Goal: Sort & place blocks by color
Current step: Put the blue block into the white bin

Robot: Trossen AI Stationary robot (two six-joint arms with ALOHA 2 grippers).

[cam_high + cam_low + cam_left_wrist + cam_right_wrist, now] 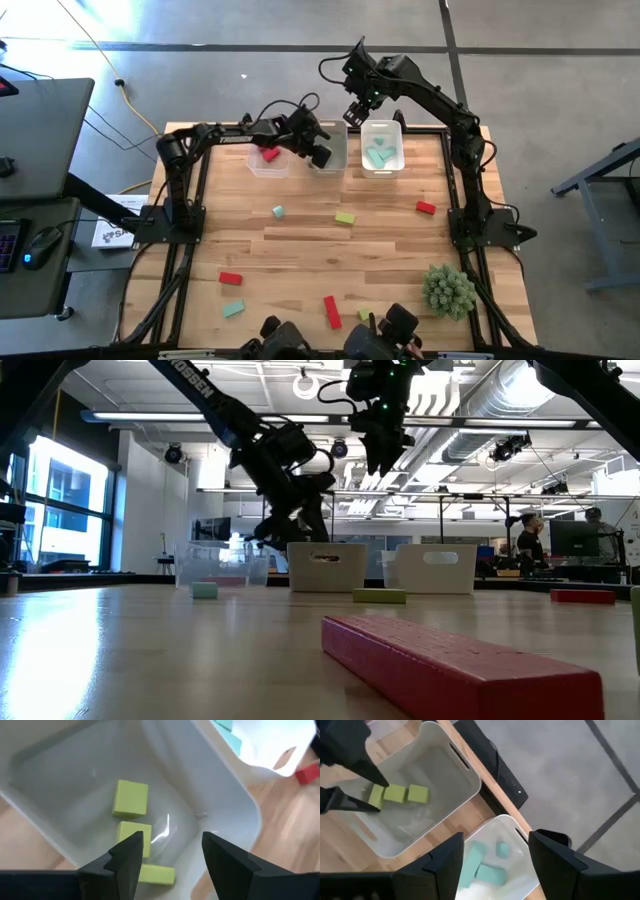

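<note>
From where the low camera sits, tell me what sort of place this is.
Likely an open-plan robotics lab or workshop: exposed ceiling ducts and strip lights overhead, a bare concrete floor around the wooden table, and people at monitors in the background.

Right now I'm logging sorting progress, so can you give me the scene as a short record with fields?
left claw: open, over middle bin
right claw: open, empty, above right bin
middle bin: three yellow-green blocks
right bin: teal blocks
left bin: red block
still on table: red, teal and yellow-green blocks
</note>
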